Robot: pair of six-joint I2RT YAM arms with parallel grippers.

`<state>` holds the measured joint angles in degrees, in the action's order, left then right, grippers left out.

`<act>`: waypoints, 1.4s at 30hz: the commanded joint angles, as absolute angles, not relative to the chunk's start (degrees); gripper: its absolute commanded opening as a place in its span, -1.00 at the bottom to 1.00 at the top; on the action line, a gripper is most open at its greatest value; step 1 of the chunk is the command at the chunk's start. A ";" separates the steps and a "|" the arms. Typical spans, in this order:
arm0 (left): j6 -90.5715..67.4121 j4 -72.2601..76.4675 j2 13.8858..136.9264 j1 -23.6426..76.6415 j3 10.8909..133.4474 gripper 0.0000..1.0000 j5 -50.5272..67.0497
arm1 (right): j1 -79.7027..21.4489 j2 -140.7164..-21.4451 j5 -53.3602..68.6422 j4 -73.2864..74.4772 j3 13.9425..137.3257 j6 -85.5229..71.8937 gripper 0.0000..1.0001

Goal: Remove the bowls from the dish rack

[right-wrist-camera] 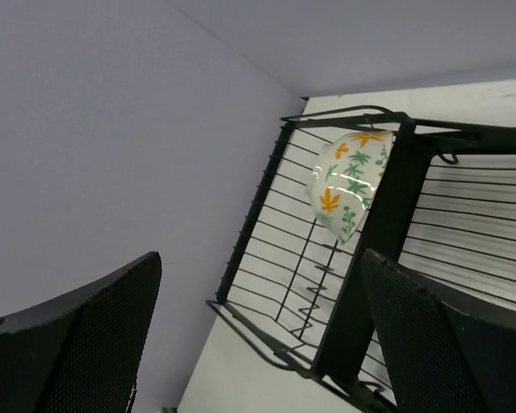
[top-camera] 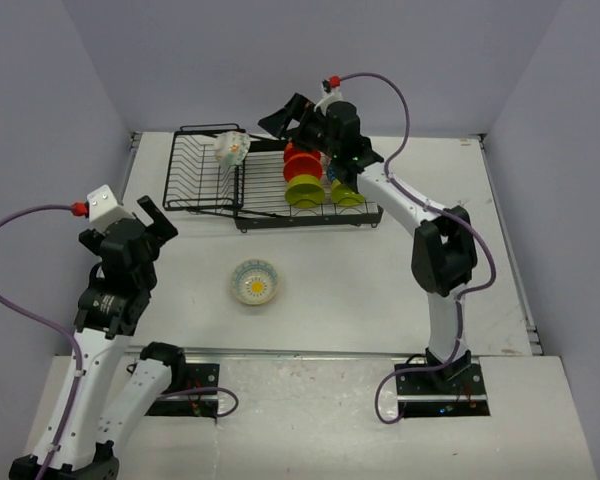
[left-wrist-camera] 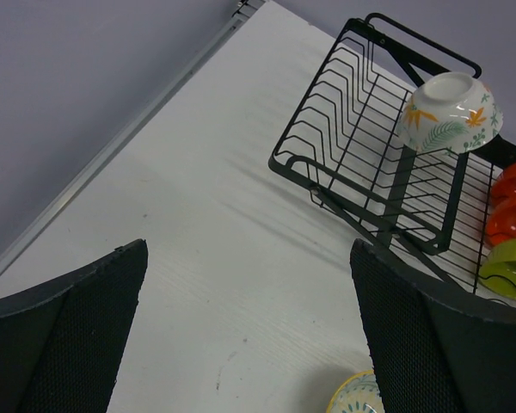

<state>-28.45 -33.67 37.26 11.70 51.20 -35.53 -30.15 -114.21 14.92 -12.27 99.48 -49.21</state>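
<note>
The left pincer (top-camera: 156, 220) and right pincer (right-wrist-camera: 260, 258) are spread wide, holding nothing. The right one hangs by the dish rack (top-camera: 195, 172).

Counting six bowls total, all around the one dish rack (top-camera: 195, 180). Inside it there's a single white floral bowl (top-camera: 231, 148), two orange-red bowls (top-camera: 301, 161) as far as I can tell, and two lime green bowls (top-camera: 305, 190), plus one yellow-centred bowl (top-camera: 256, 281) out in front of the rack. Also two arms: the left arm (top-camera: 110, 300) near-left of the rack, and the right arm (top-camera: 440, 260) reaching over it.
</note>
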 commanded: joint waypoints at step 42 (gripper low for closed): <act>-25.49 -29.44 38.06 10.37 50.80 1.00 -27.77 | -32.87 -155.83 23.54 -16.95 142.30 -64.77 0.59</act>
